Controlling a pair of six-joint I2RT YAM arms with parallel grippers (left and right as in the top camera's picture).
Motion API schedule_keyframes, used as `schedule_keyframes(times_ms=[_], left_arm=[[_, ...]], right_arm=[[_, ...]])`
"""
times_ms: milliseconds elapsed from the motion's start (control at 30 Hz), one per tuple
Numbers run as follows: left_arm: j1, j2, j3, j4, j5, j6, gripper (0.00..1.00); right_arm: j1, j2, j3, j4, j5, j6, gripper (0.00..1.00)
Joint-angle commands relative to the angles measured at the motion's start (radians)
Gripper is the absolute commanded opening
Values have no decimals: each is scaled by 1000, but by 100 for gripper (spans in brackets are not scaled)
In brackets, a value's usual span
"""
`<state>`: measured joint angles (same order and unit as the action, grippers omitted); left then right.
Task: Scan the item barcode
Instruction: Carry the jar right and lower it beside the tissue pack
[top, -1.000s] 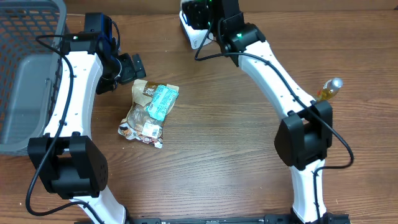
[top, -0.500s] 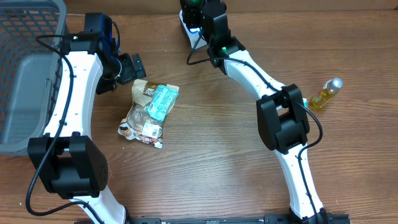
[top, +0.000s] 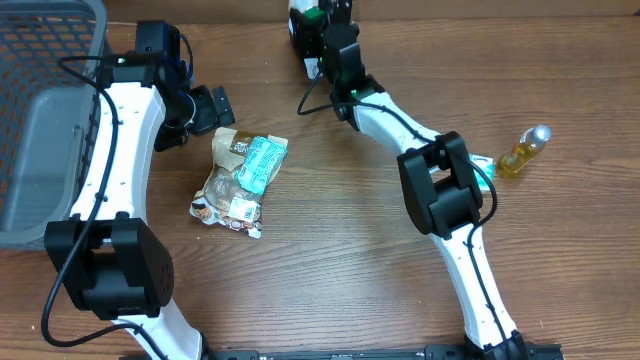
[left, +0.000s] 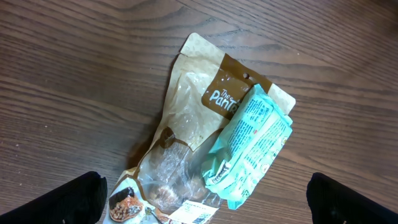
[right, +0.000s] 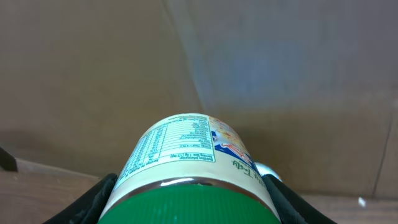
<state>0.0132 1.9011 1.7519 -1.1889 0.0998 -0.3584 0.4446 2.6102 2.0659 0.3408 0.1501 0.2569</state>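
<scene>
**Entry 1 – canister (right: 186, 149).** This is the task's item, a printed tub with a green lid (right: 193, 205). The right gripper (right: 193, 208) is clamped on it at the lid end, with 1 finger on each flank. I judge it is carried lid-toward-wrist so the printed wall faces outward for a reader. From overhead it sits at the far edge of the table (top: 350, 260), above the wood, in the right gripper (top: 322, 28).

**Entry 2 – left gripper (top: 205, 105).** Its jaws are spread as wide as they go and hold nothing. It hangs just above 2 snack bags, likely parked ready for the next pick.

**Entry 3 – brown pouch (left: 193, 118) with a teal packet (left: 249, 149) lying across it.** Both lie flat, touching each other and untouched by either arm.

**Entry 4 – small bottle (top: 525, 150)** of yellow liquid, well apart on the right. **Grey basket (top: 40, 120)** at the far left.

**View notes.** Only the right wrist view shows the canister's label: a nutrition table faces up, and I can pick out no barcode. Only the overhead shows both arms, the bottle and the basket. Only the left wrist view resolves the pouch lettering. I see the scanner in the overhead view, partly hidden by the right arm.
</scene>
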Motion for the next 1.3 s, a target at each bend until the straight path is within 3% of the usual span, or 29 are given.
schedule_keyframes(times_ms=[0,367,567,833,933,967,1167,1267], left_arm=[[-1,3,-11,0,-6,15,100],[-1,3,-11,0,-5,15,100],[-1,3,-11,0,-6,15,100],[-1,3,-11,0,-6,15,100],[-1,3,-11,0,-5,15,100],[-1,3,-11,0,-6,15,100],[-1,3,-11,0,-6,15,99],[-1,3,-11,0,-6,15,100]], right_arm=[[-8,-1,8,23,14,-37,20],[-16,-42,8,129,14,-84,20],[-29,-194,8,3,14,-84,20],[-34,-465,8,-584,14,-83,20],[-39,-554,8,-872,14,-82,20],[-44,-590,8,-1047,14,-53,20],[-72,-603,5,-1564,14,58,27],[-92,-595,-38,-1695,14,92,26]])
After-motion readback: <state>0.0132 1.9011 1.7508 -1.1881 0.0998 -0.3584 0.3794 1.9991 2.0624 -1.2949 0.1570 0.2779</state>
